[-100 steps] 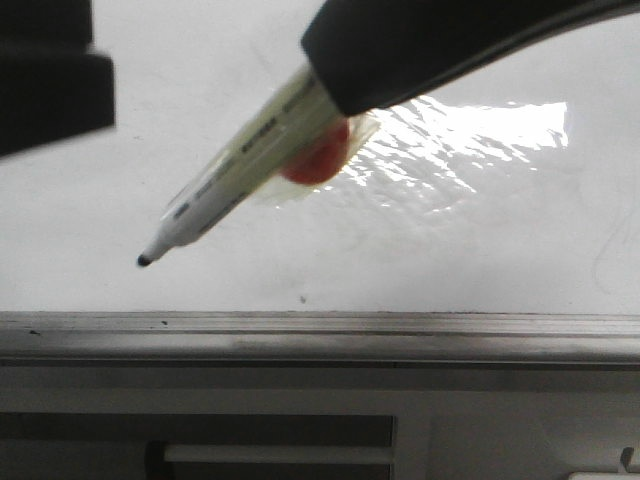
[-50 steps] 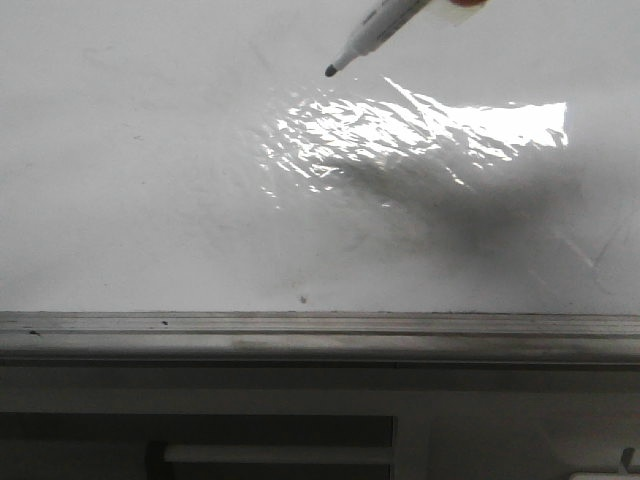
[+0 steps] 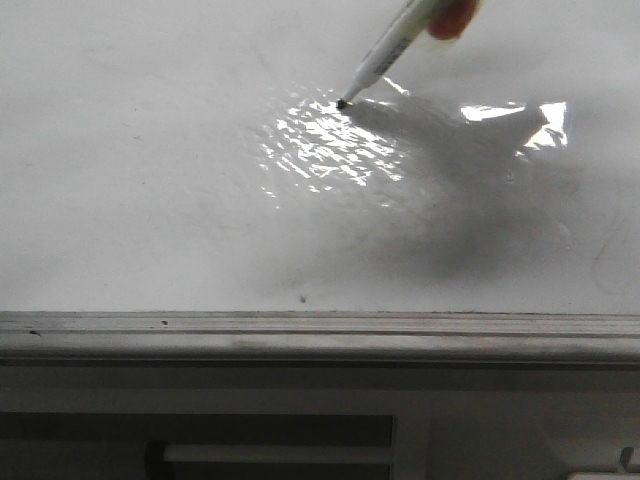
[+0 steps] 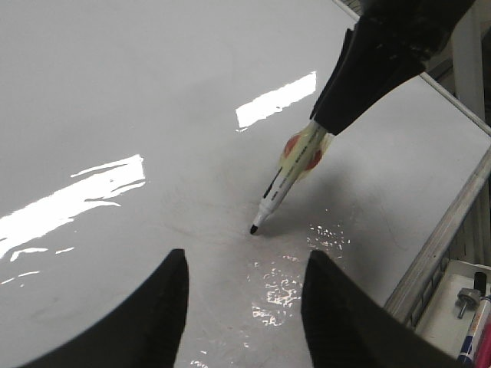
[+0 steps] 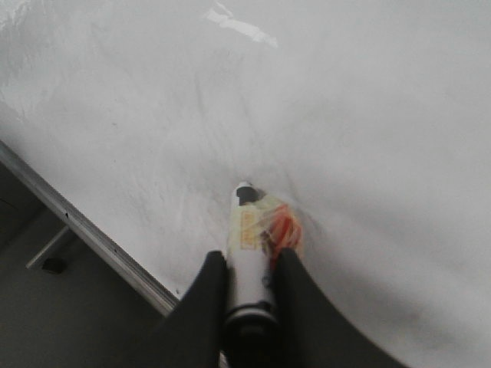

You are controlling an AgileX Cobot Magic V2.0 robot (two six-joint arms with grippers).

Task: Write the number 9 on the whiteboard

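The whiteboard [image 3: 150, 200] is glossy white with faint grey smudges and a small dark speck [image 3: 302, 297]. No black figure 9 shows on it. My right gripper [image 5: 247, 264] is shut on a white marker [image 5: 247, 230] with orange tape. The marker [image 3: 385, 50] slants down from the upper right, its black tip [image 3: 342, 103] at or touching the board. In the left wrist view the marker [image 4: 280, 180] points its tip [image 4: 253, 228] at the board just beyond my left gripper [image 4: 245, 287], which is open and empty above the board.
The grey metal edge rail [image 3: 320, 335] runs along the board's near side, with a grey frame and slot below it. In the left wrist view a small tray [image 4: 453, 307] beyond the rail holds another marker [image 4: 472, 326].
The right gripper and marker moved from low and near in the front view up and away to the upper right. The tip then came down onto the board. The dark left arm left the front view.
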